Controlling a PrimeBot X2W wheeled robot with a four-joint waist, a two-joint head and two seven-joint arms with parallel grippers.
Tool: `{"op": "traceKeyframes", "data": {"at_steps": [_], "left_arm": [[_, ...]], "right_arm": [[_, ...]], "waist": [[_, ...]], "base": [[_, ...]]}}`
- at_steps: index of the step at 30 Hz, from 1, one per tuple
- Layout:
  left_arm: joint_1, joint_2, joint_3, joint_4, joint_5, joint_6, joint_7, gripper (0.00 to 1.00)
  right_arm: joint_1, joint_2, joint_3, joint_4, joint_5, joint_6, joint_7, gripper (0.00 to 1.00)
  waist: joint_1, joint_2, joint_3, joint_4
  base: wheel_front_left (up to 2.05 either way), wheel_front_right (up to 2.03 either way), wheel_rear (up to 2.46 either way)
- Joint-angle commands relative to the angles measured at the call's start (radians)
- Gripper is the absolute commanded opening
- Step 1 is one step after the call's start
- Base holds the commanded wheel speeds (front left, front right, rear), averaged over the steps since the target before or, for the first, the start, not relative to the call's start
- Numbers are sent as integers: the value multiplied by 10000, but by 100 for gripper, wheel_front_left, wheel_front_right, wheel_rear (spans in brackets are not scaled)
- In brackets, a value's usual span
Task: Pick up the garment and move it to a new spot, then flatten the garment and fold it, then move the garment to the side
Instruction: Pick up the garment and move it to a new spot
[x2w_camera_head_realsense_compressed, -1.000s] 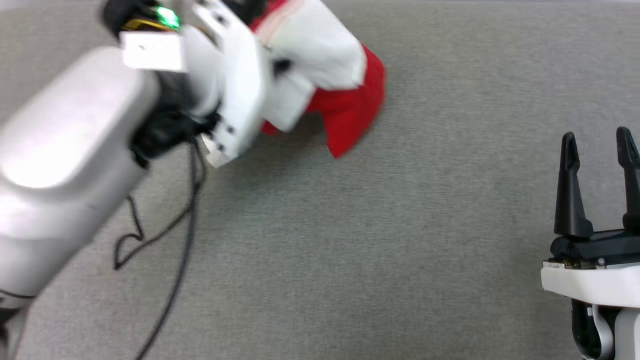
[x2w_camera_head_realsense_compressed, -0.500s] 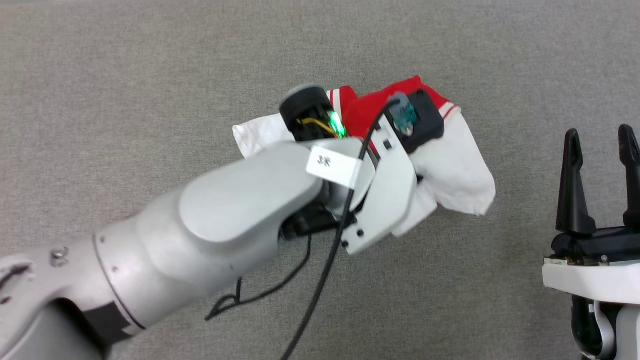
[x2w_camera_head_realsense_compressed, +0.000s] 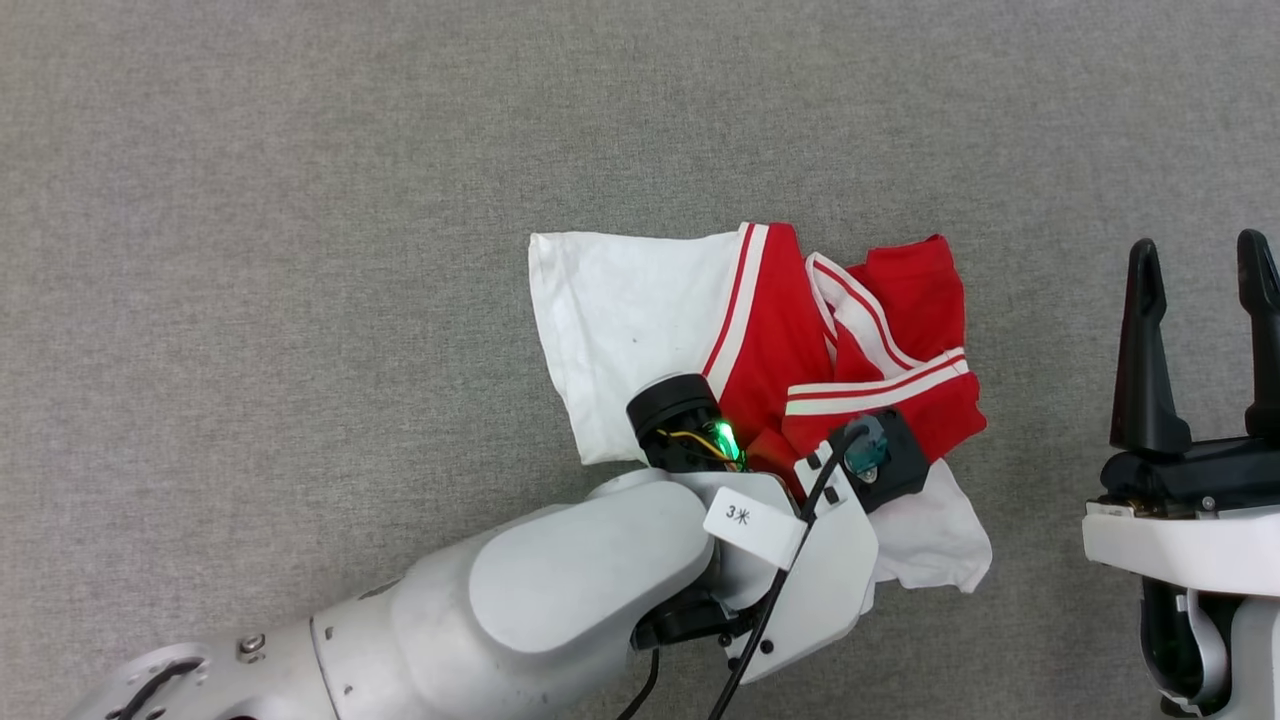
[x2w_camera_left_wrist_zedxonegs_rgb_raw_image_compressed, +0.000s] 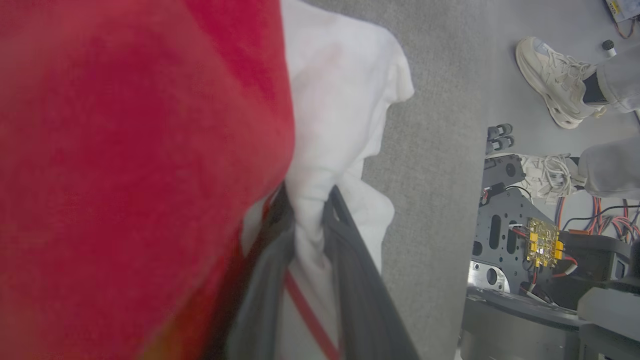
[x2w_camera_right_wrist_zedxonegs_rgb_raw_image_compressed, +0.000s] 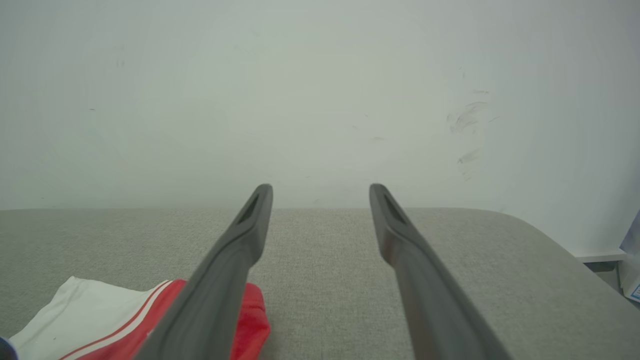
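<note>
The head view is lit brightly and evenly from above. The grey worktop (x2w_camera_head_realsense_compressed: 300, 200) is rendered sharply, and only a soft, narrow shadow is cast around the garment (x2w_camera_head_realsense_compressed: 620, 320) and under the left arm (x2w_camera_head_realsense_compressed: 560, 590), where a small green light (x2w_camera_head_realsense_compressed: 725, 440) glows. In the left wrist view the red cloth nearest the lens is blurred and oversaturated, and the background is bent by wide-angle distortion. In the right wrist view the wall (x2w_camera_right_wrist_zedxonegs_rgb_raw_image_compressed: 320, 75) is washed to pale grey, and the right gripper (x2w_camera_right_wrist_zedxonegs_rgb_raw_image_compressed: 321, 187) is softened towards the bottom edge.
</note>
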Motion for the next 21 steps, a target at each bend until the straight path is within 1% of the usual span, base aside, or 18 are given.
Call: {"op": "traceKeyframes", "data": {"at_steps": [1,2,3,8,12,15,18,21], "left_arm": [[292,-5,-85,142,182,-3,-44,0],[286,-38,-82,202,273,-3,-229,15],[277,-96,-70,251,341,-3,-476,100],[158,-284,-37,230,445,-3,-1914,100],[72,-268,-39,287,134,-3,-3667,100],[143,-155,245,553,277,37,-4921,100],[427,-73,654,881,602,506,-6122,100],[727,63,1043,1138,819,1079,-7124,100]], "right_arm": [[-104,26,5,38,2,-7,-24,100],[-67,26,-7,57,-21,-7,-24,100],[-7,26,-29,72,-47,-7,-24,100],[358,26,-119,159,-137,-7,-24,100],[724,26,-212,201,-223,-7,-24,100],[1023,26,-259,225,-306,-7,-24,100],[1287,25,-289,267,-363,-7,-24,100],[1553,25,-290,331,-405,-7,-24,100]], "waist": [[0,0,-47,12],[0,0,-108,33],[0,0,-180,65],[0,0,-791,267],[0,0,-1424,531],[0,0,-1880,761],[0,0,-2269,989],[0,0,-2576,1186]], "base": [[0,0,0],[0,0,0],[0,0,0],[0,0,0],[0,0,0],[0,0,0],[0,0,0],[0,0,0]]}}
